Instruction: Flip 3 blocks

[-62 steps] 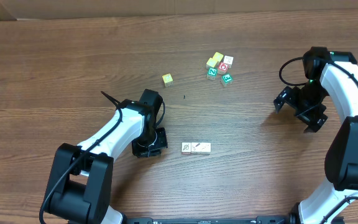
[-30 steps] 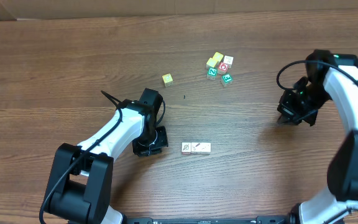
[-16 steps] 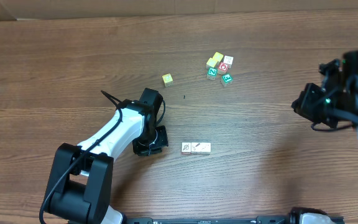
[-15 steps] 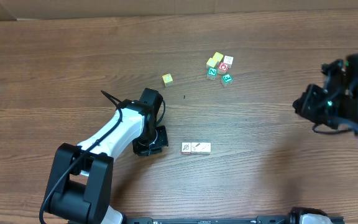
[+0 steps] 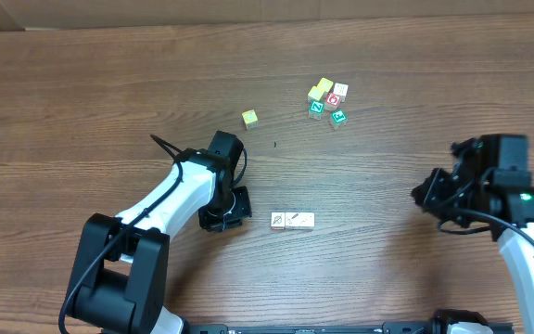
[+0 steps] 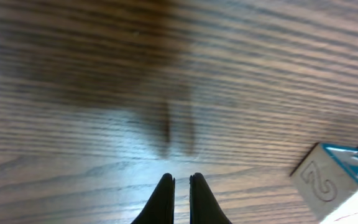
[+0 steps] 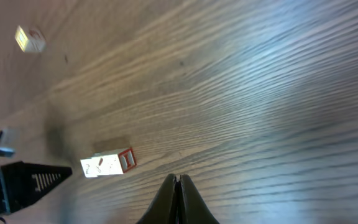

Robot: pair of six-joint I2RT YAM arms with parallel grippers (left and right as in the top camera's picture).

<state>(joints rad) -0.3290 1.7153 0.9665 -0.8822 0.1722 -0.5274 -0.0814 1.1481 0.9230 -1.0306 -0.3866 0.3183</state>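
Pale blocks (image 5: 292,220) lie in a short row on the wooden table (image 5: 109,83), just right of the left gripper (image 6: 180,186), whose fingers are closed on nothing. The right gripper (image 7: 177,186), fingers pressed together and empty, hangs well to the row's right. Up close, the nearest block, cut off by the frame's edge, bears a curled dark mark like a 2 beneath a teal-edged top. From the right wrist, an end face shows a red frame. Seams within the row are hard to make out from above. Lettering on the cluster of coloured cubes (image 5: 327,100) and the lone yellow cube (image 5: 249,118) is too small to read.
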